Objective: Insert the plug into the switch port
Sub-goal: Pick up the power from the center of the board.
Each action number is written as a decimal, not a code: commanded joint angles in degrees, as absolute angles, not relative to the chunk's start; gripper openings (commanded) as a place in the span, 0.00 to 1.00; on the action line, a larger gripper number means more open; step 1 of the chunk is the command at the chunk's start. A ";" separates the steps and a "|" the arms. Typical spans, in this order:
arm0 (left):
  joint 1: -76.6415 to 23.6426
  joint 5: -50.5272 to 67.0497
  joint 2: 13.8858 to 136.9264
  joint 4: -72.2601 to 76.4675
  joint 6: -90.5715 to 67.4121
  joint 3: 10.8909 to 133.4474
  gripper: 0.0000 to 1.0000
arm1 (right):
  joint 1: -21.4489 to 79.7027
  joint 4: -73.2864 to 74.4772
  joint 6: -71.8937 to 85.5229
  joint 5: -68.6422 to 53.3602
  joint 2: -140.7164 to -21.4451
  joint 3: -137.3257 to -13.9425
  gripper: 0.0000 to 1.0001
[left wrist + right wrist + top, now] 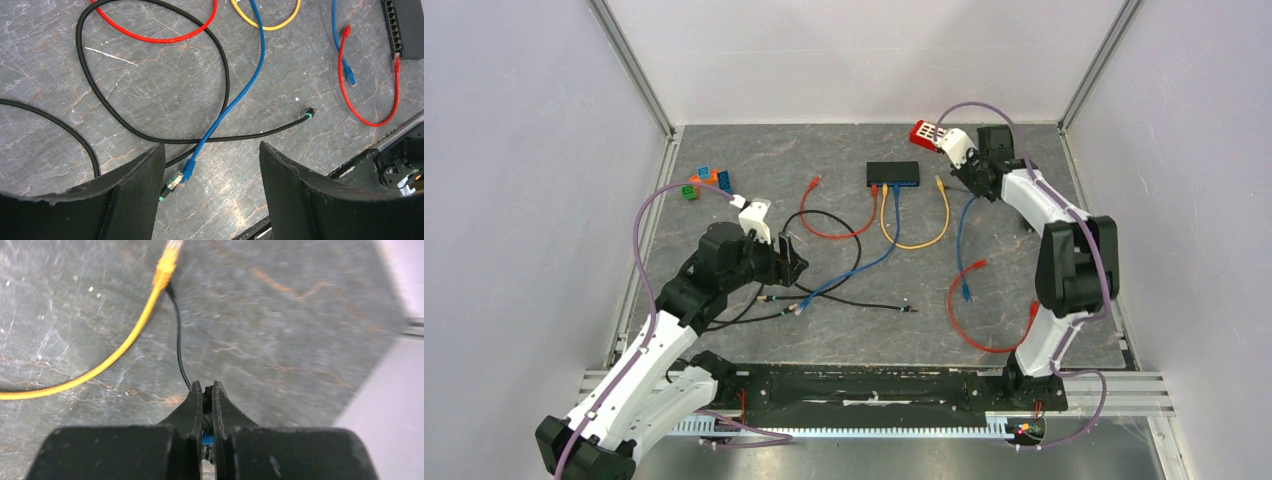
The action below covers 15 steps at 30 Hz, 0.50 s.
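Guessing the plug in play is the end of the blue cable on the right. That cable runs up toward the right gripper, which sits just right of the switch at the far middle. Wrist cam shows its fingers pinched together with a bit of blue wedged between them. I'd call that clamped on a bundle of thin black wire, though most of it is hidden. A thin black wire runs out past the tips toward a loose yellow plug lying just ahead. The switch already has three leads in its near face. The left gripper is spread wide, holding nothing, hovering near left over a second blue plug.

Step-wise I'd say the plug isn't grabbed yet and insertion isn't started. The next move needs the plug gripped, lifted, turned to face a free port on the near side and lined up square before pushing, without dragging the yellow plug along.
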<state>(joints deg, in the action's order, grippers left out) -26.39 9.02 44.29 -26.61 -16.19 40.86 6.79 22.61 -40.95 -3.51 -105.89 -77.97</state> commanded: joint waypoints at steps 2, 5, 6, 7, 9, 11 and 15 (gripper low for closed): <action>-26.54 7.33 42.99 -24.52 -15.11 40.46 0.74 | 8.06 13.91 -38.92 7.84 -97.19 -74.58 0.00; -26.54 7.06 42.73 -24.52 -15.27 40.36 0.73 | 9.05 9.09 -38.49 12.50 -94.04 -70.41 0.00; -26.54 7.04 42.74 -24.48 -15.29 40.36 0.73 | 9.35 7.92 -38.54 13.58 -93.13 -69.52 0.00; -26.56 6.99 42.83 -24.43 -15.27 40.38 0.73 | 9.65 6.73 -38.29 13.37 -91.86 -68.42 0.00; -26.54 6.94 42.89 -24.49 -15.29 40.43 0.73 | 9.75 4.41 -37.34 11.39 -89.41 -66.20 0.00; -26.54 7.04 42.66 -24.52 -15.61 40.34 0.73 | 9.91 2.78 -37.03 8.51 -87.07 -63.78 0.00; -26.54 6.91 42.42 -24.03 -17.72 39.88 0.72 | 9.93 -0.41 -35.24 0.43 -83.06 -59.71 0.00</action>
